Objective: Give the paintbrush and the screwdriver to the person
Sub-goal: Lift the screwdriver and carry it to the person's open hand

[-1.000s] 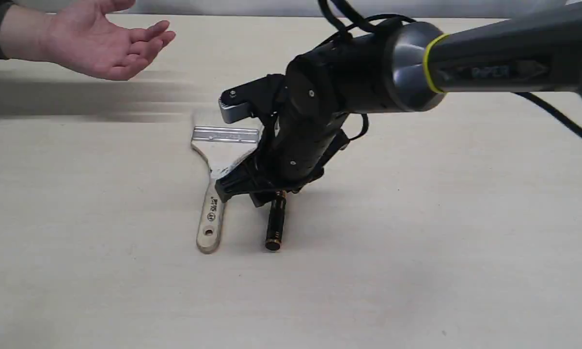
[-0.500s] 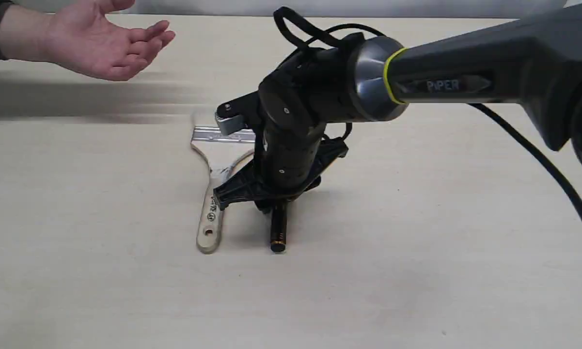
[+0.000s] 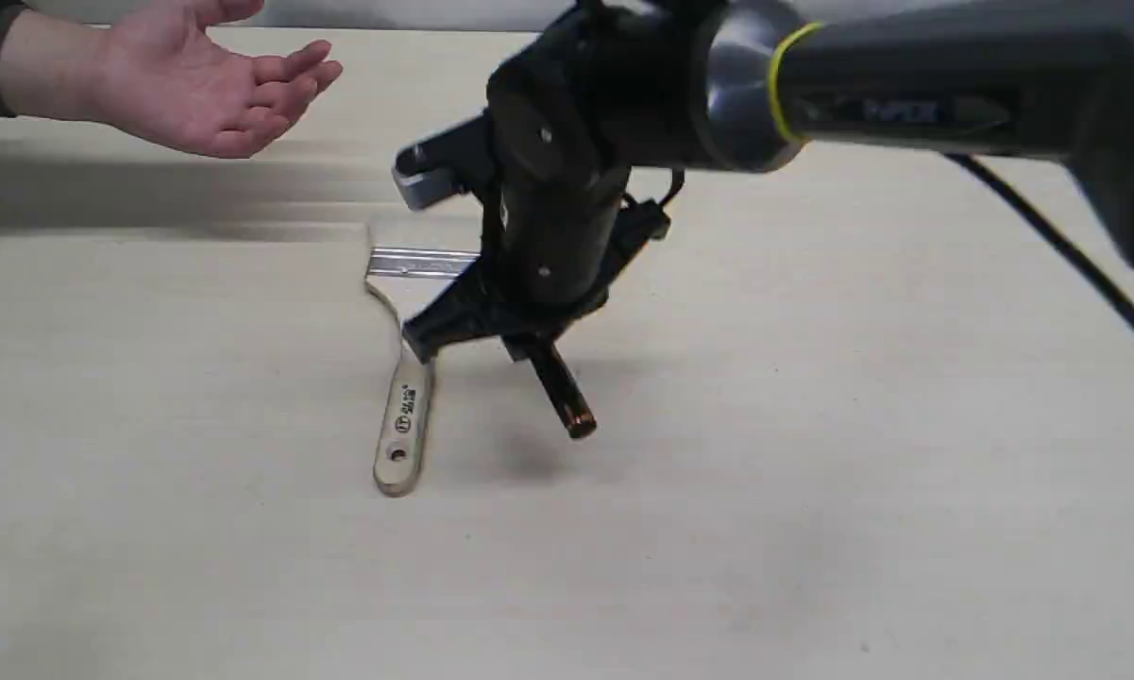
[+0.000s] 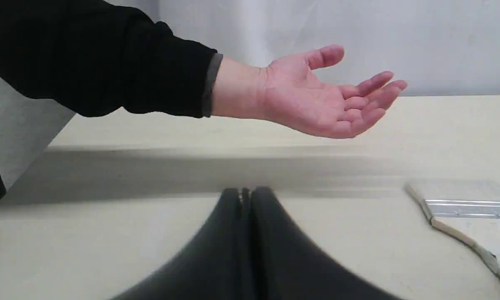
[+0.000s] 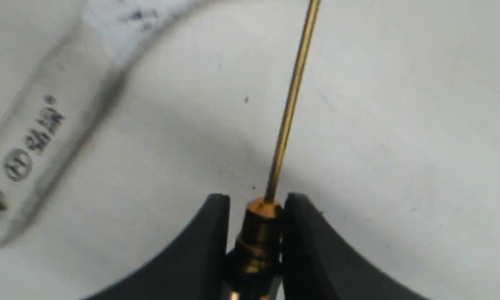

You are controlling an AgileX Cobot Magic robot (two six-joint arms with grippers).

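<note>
My right gripper (image 3: 521, 345) is shut on the screwdriver (image 3: 561, 389) and holds it off the table, black handle slanting down to the right. In the right wrist view the gripper (image 5: 256, 212) clamps the gold collar of the screwdriver (image 5: 289, 104), whose thin shaft points away. The paintbrush (image 3: 402, 416) lies flat on the table just left of it, ferrule partly hidden by the arm; its head (image 4: 462, 204) shows in the left wrist view. The person's open hand (image 3: 198, 90) waits palm up at the far left. My left gripper (image 4: 245, 196) is shut, empty, below that hand (image 4: 316, 100).
The right arm (image 3: 906, 94) reaches in from the right with a black cable (image 3: 1067, 255) trailing behind it. A pale wooden table (image 3: 812, 472) carries everything. A grey wall (image 4: 399, 41) stands behind the table's far edge.
The right gripper closed on the screwdriver and lifted it off the table, tilting its handle to the right. The paintbrush shifted slightly. The hand has stayed put.
</note>
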